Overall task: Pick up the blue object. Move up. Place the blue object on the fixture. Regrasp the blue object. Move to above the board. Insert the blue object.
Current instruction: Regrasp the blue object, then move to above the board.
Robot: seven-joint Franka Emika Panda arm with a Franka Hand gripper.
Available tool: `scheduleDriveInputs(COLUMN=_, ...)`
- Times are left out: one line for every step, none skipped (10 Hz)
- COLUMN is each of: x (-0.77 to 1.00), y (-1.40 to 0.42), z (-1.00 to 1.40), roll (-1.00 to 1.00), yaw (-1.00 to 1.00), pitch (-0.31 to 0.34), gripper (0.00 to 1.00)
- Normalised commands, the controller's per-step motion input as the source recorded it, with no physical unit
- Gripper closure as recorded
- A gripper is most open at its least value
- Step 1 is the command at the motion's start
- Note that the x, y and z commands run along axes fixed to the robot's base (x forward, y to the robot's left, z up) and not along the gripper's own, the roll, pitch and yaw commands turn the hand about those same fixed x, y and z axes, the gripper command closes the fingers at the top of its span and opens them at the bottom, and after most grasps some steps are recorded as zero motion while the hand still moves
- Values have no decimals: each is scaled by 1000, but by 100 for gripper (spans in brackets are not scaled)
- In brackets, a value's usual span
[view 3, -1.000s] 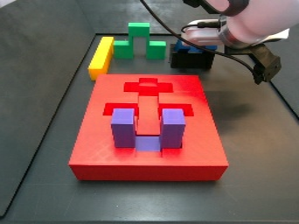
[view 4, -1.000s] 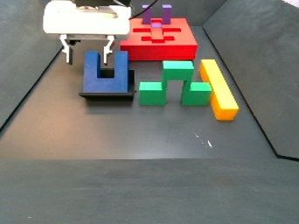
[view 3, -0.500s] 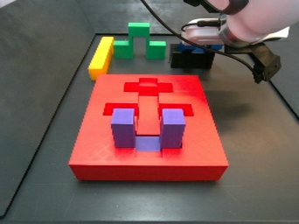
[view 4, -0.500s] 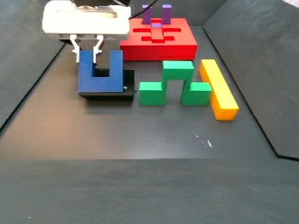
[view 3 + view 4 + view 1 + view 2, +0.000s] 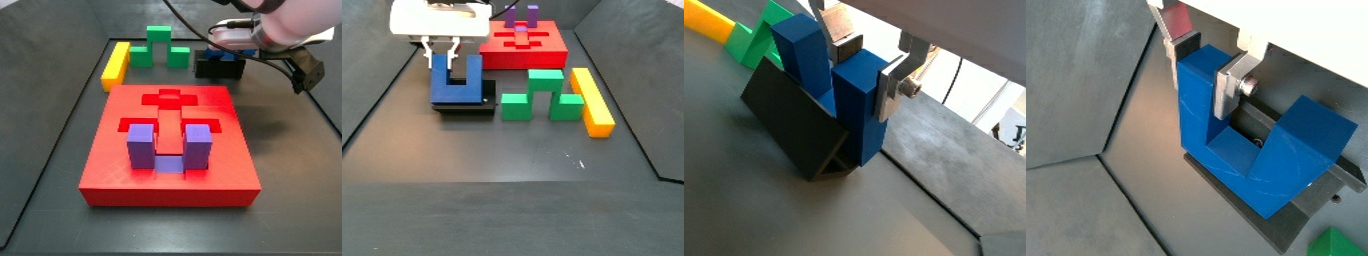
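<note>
The blue object [image 5: 851, 100] is a dark blue U-shaped block. It stands prongs up on the black fixture [image 5: 791, 120], leaning against its raised back. My gripper [image 5: 869, 68] straddles one prong near its top. A finger pad [image 5: 844, 48] lies against one side of the prong and the other plate against the opposite side. The same grip shows in a wrist view [image 5: 1207, 62], with the blue object [image 5: 1253, 150] below. In a side view my gripper [image 5: 442, 50] sits over the blue object [image 5: 456, 90] and the fixture [image 5: 469, 108]. The red board [image 5: 114, 160] lies apart in mid-table.
A purple U-shaped block [image 5: 167, 148] sits in a recess of the board. A green stepped block [image 5: 543, 95] and a yellow bar [image 5: 592, 100] lie beside the fixture. Raised dark walls run along the table's sides.
My fingers have drawn in from either side until they lie against the blue object's prong. The blue object has shifted a little, and the fixture stays where it was.
</note>
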Motion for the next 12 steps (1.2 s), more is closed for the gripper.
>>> scheduleDriveInputs(x=0, y=0, z=0, roll=0, yaw=0, pitch=0, gripper=100)
scheduleDriveInputs(x=0, y=0, z=0, roll=0, yaw=0, pitch=0, gripper=100)
scheduleDriveInputs(x=0, y=0, z=0, roll=0, yaw=0, pitch=0, gripper=100)
scheduleDriveInputs(x=0, y=0, z=0, roll=0, yaw=0, pitch=0, gripper=100)
scheduleDriveInputs(x=0, y=0, z=0, roll=0, yaw=0, pitch=0, gripper=100)
scheduleDriveInputs(x=0, y=0, z=0, roll=0, yaw=0, pitch=0, gripper=100)
scheduleDriveInputs(x=0, y=0, z=0, roll=0, yaw=0, pitch=0, gripper=100)
scheduleDriveInputs(x=0, y=0, z=0, roll=0, yaw=0, pitch=0, gripper=100)
scheduleDriveInputs(x=0, y=0, z=1400, roll=0, yaw=0, pitch=0, gripper=100)
scheduleDriveInputs(x=5, y=-2, z=1400, roll=47, yaw=84, pitch=10, gripper=100)
scheduleDriveInputs(x=-31, y=0, z=1400, roll=-12, yaw=75, pitch=-12, gripper=100)
scheduleDriveInputs(x=-23, y=12, z=1400, roll=17, yaw=59, pitch=-34, gripper=100)
